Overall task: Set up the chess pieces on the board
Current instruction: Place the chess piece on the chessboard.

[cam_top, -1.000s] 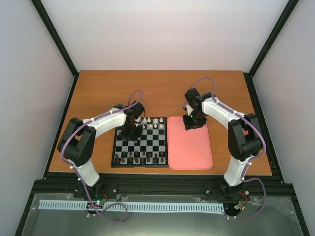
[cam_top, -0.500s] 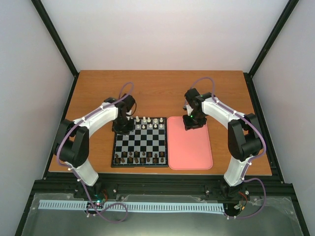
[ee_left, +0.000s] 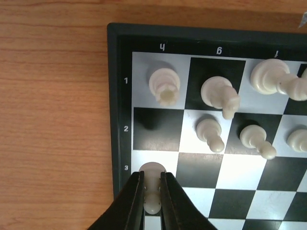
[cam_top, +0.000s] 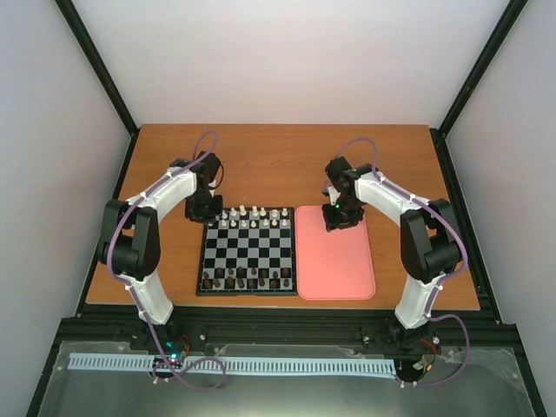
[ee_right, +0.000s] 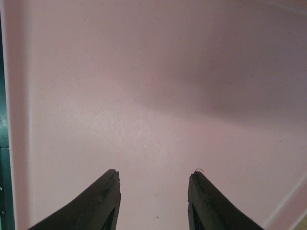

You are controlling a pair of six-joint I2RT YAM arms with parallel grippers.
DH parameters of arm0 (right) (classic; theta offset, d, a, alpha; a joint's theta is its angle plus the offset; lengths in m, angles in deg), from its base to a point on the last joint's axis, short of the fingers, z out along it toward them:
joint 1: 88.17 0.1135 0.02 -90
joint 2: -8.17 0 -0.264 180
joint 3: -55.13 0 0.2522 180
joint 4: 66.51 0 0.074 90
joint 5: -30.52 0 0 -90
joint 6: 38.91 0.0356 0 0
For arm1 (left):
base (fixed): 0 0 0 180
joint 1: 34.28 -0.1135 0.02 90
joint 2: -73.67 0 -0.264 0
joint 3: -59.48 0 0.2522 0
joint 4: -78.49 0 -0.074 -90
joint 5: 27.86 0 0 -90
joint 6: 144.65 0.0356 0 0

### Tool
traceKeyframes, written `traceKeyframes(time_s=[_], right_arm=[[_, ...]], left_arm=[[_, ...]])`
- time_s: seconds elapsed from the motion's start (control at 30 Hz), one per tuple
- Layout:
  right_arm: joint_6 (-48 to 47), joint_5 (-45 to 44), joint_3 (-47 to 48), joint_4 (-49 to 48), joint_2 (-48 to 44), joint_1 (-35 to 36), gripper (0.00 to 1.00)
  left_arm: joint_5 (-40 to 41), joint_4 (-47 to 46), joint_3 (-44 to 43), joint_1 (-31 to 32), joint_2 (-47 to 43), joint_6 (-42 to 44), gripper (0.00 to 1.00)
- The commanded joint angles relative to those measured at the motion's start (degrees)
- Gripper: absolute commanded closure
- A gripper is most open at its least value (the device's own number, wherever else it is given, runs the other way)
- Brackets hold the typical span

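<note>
A cream pawn (ee_left: 153, 168) is pinched in your left gripper (ee_left: 152, 178), over the board (ee_left: 112, 96) at its edge column. More cream pieces (ee_left: 164, 85) stand just ahead and ahead-right of it. Your right gripper (ee_right: 153, 175) hangs, fingers apart, over the pink tray (ee_right: 144, 72).

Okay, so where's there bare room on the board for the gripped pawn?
Bare: the dark edge square bordered by the rook and the neighbouring pawn, and the board's middle rows. Crowded: the white far rows and the dark pieces' near row.
</note>
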Motion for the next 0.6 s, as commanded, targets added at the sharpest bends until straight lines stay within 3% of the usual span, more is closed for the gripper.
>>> traceKeyframes(time_s=[0.0,0.57], right_arm=[[-0.97,0.07,0.82,-0.33,0.58,-0.57,0.60],[-1.22,0.36,0.97,-0.15,1.57,-0.54,0.60]], left_arm=[[0.52,-0.50,-2.83,-0.35,2.51,1.89,0.90],[0.46,-2.91,-2.97,-0.62,5.43,1.57,0.89]])
